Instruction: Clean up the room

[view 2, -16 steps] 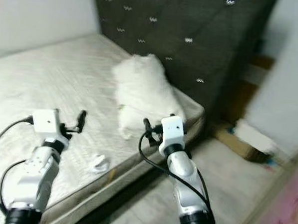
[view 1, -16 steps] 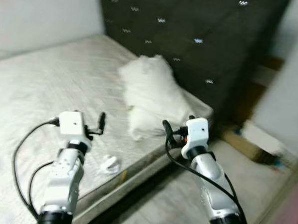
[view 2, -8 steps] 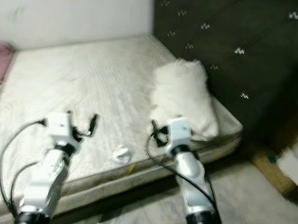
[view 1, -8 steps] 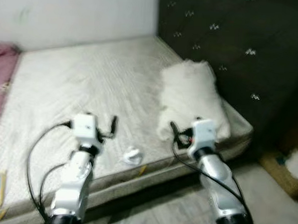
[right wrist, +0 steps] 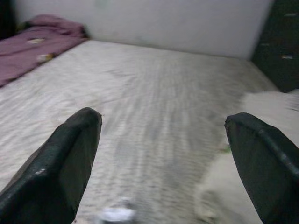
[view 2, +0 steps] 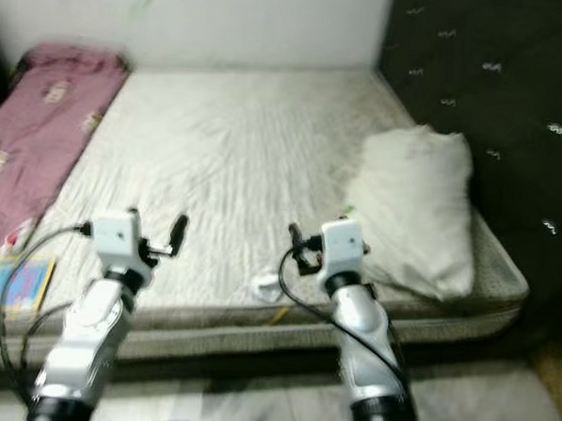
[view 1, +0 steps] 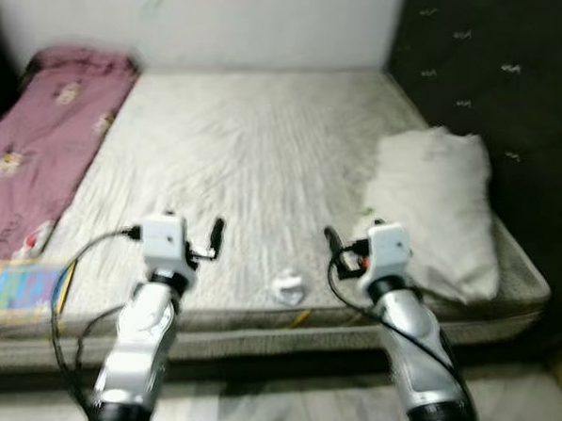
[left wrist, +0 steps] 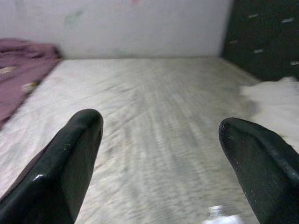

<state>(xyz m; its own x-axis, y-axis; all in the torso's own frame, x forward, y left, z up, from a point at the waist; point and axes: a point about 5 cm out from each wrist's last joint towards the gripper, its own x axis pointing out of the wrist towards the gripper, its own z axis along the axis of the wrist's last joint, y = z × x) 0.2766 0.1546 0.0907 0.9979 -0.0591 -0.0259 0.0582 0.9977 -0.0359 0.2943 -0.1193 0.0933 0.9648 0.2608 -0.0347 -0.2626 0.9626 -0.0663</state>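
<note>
Both grippers hovering over near edge of bare mattress [view 1: 256,153]. Left gripper [left wrist: 161,158] fingers spread wide; right gripper [right wrist: 163,163] likewise. Crumpled white scrap [view 1: 287,288] lying between them near mattress edge. White pillow [view 1: 436,219] resting right, pink blanket [view 1: 49,142] left.

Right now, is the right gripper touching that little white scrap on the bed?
Apart. In the left eye view, bare mattress separates the right gripper from the white scrap; the right wrist view shows its fingers open, nothing between them.
</note>
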